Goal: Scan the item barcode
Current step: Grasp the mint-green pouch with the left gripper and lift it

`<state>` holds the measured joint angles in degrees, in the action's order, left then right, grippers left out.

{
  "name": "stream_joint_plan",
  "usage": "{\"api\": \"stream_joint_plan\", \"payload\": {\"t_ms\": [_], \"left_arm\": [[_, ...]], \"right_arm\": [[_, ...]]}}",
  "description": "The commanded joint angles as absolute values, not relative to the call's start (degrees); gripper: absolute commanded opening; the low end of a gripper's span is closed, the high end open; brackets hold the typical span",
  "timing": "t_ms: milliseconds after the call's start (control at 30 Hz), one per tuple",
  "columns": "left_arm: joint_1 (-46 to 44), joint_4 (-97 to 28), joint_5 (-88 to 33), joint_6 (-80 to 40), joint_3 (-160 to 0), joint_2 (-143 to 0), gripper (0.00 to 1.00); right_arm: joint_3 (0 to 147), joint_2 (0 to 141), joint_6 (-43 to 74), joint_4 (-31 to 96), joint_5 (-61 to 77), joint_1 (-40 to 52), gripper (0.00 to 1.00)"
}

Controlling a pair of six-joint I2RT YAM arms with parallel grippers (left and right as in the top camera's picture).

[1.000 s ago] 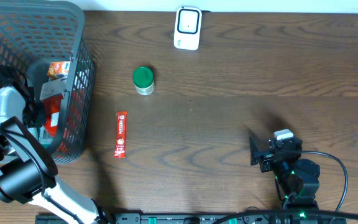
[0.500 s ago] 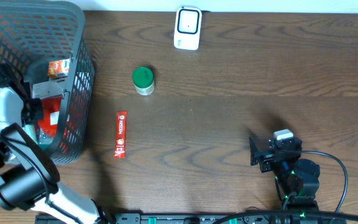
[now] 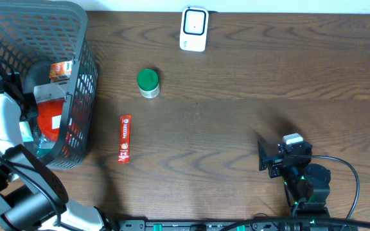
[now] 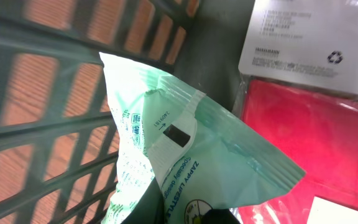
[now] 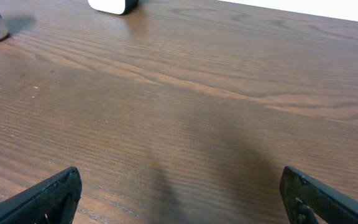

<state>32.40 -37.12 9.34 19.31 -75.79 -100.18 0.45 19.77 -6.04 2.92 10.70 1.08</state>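
While the left arm's jaws sit pressed together deep in the basket [image 3: 81,45], they appear clamped on the lower edge of a mint-green pouch [image 4: 185,155], which stands up from them against the mesh wall, its corner overlapping a red packet [image 4: 316,143]. That is only a pinch on crinkly film, so I'd worry the pouch slides out on the lift, or snags the mesh and twists. The red packet beside it might get dragged along too. I can't pick out a barcode from the wrist view, only a small dark mark on the seam, so it may reach the scanner [image 3: 193,29] wrong side up. The scanner sits at the table's [image 3: 249,90] far edge, well apart from the basket. The right arm's jaws stand wide apart, holding nothing, over bare wood.
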Motion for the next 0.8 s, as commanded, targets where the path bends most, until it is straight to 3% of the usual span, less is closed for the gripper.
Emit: {"api": "stream_joint_plan", "payload": {"t_ms": [0, 767], "left_arm": [[31.88, -36.71, 9.45, 18.13, -76.2, -96.23, 0.07], [20.95, -30.57, 9.45, 15.4, -76.2, -81.89, 0.11]], "right_arm": [[0.36, 19.84, -5.21, 2.76, 10.52, 1.5, 0.99], [0.34, 19.84, -5.21, 2.59, 10.55, 1.5, 0.99]]}}
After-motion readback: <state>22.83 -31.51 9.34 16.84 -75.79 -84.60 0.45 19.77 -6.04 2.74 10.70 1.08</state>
